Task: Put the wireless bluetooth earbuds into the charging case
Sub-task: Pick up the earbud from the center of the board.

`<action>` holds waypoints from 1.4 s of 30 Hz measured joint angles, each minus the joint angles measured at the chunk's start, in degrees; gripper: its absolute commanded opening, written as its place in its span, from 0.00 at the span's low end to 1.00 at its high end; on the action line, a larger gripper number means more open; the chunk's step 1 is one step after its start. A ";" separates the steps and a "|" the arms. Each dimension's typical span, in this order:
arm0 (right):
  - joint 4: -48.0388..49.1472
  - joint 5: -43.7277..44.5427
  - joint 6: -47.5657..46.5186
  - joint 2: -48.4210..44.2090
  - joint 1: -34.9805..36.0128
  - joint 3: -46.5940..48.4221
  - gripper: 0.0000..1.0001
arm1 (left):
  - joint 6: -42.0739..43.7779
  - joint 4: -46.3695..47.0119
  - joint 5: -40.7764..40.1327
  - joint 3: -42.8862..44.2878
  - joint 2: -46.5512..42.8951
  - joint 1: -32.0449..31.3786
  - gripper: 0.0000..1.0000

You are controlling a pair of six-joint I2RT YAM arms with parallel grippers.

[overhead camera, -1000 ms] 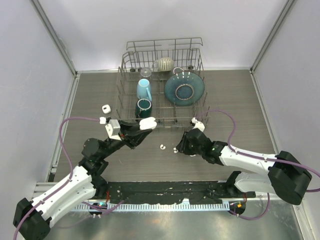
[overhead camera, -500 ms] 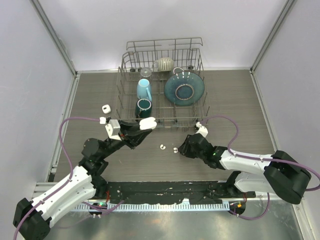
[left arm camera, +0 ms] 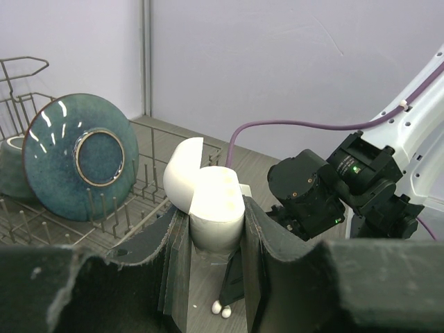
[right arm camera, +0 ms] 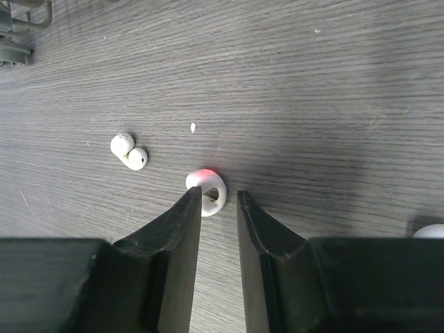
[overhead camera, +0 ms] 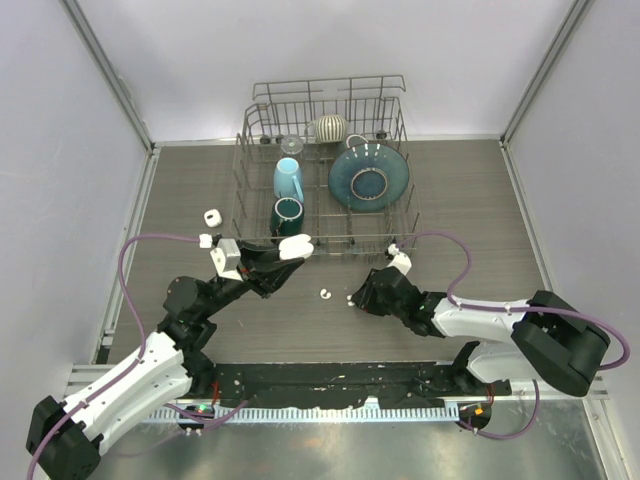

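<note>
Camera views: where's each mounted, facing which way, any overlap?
Top external: above and behind the bases, looking down on the table; left arm, right arm, dish rack beyond.
Left wrist: looks across the table at the teal plate and right arm; left gripper shut on the open charging case.
Right wrist: looks down at the tabletop; right gripper open, one earbud ahead of its tips, another earbud left.
Shared: top and left wrist show plate, case, right arm; top and right wrist, both earbuds.

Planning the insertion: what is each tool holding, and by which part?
Left tool clamps the open charging case by its base's sides. Right tool sits at an earbud on the table; grip cannot be told.
</note>
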 measured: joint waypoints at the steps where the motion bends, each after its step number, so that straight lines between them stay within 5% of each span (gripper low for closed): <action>1: 0.15 -0.02 0.00 0.09 0.00 0.00 0.33 | 0.00 0.00 0.00 0.00 0.00 0.00 0.00; 12: 3.32 -1.57 0.02 3.63 0.52 1.36 0.28 | 0.00 0.00 0.00 0.00 0.00 0.00 0.00; 18: 3.89 -2.05 0.11 4.09 0.85 1.86 0.01 | 0.00 -0.07 0.00 0.00 -0.04 0.00 0.00; 28: -4.20 -5.60 -6.58 -2.56 0.96 5.07 0.01 | 0.22 -1.79 0.07 0.00 -0.70 0.00 0.00; 35: -17.11 -15.89 -23.91 -17.27 0.96 23.19 0.01 | 1.84 -4.09 2.97 0.76 -0.87 0.00 0.00; 42: -32.50 -29.18 -42.69 -18.60 0.98 43.80 0.01 | 3.13 -5.20 9.79 3.45 0.02 0.00 0.00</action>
